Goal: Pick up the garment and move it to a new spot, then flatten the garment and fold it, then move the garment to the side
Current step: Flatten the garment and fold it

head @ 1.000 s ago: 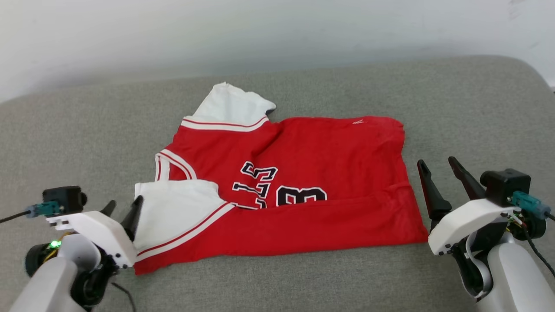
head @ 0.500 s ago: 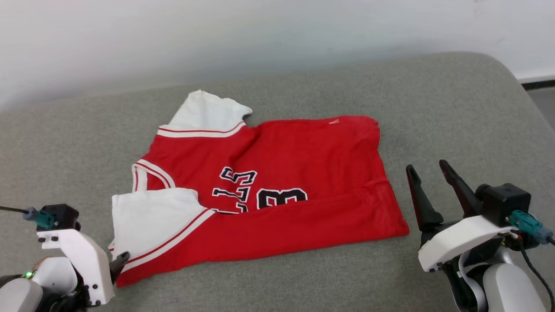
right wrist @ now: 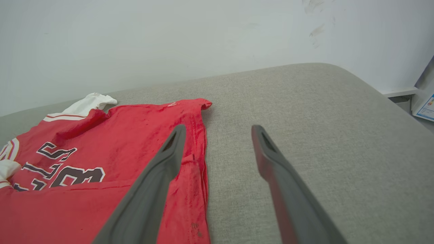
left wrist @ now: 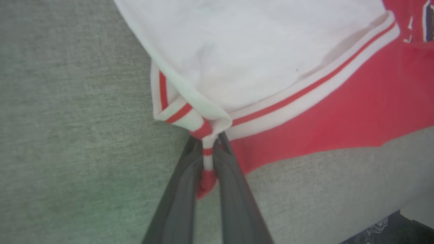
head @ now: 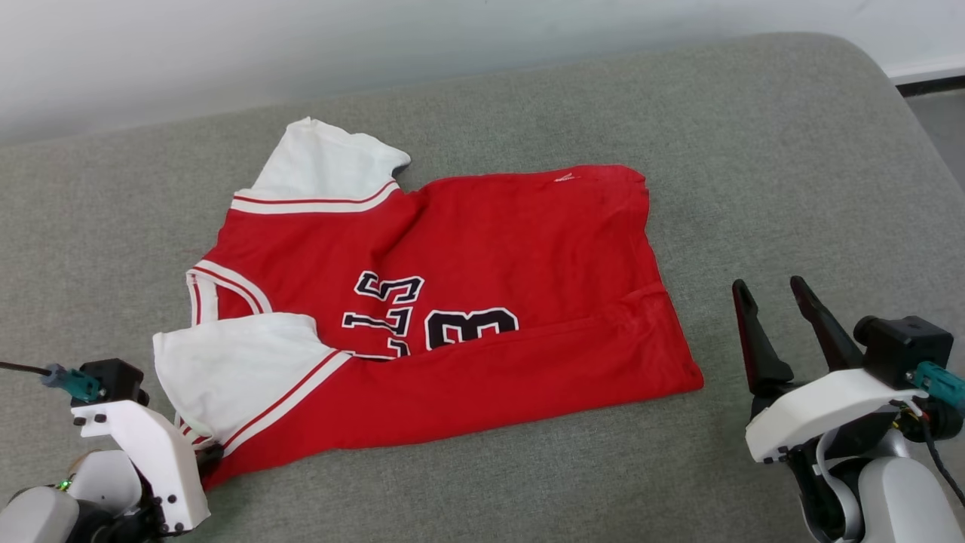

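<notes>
The garment (head: 490,256) is a red jersey with white sleeves and black letters. It lies spread on the grey cushion (head: 754,151), with its near side folded over the print. My left gripper (head: 209,454) sits at the near left corner of the garment. In the left wrist view my left gripper (left wrist: 207,142) is shut on the striped trim (left wrist: 203,130) of the white sleeve (left wrist: 254,57). My right gripper (head: 770,283) stands open just right of the hem, touching nothing. In the right wrist view my right gripper (right wrist: 218,127) hovers over the hem edge of the garment (right wrist: 84,152).
A white wall (head: 377,45) runs behind the cushion. The cushion's rounded right edge (head: 916,113) drops to a dark floor. Bare cushion (right wrist: 322,135) stretches to the right of the garment. A printed sheet (right wrist: 425,106) shows at the far right.
My left gripper has dropped to the sleeve's near corner and shut on its striped trim. The camera has shifted, so the whole picture sits differently. My right gripper stays open.
</notes>
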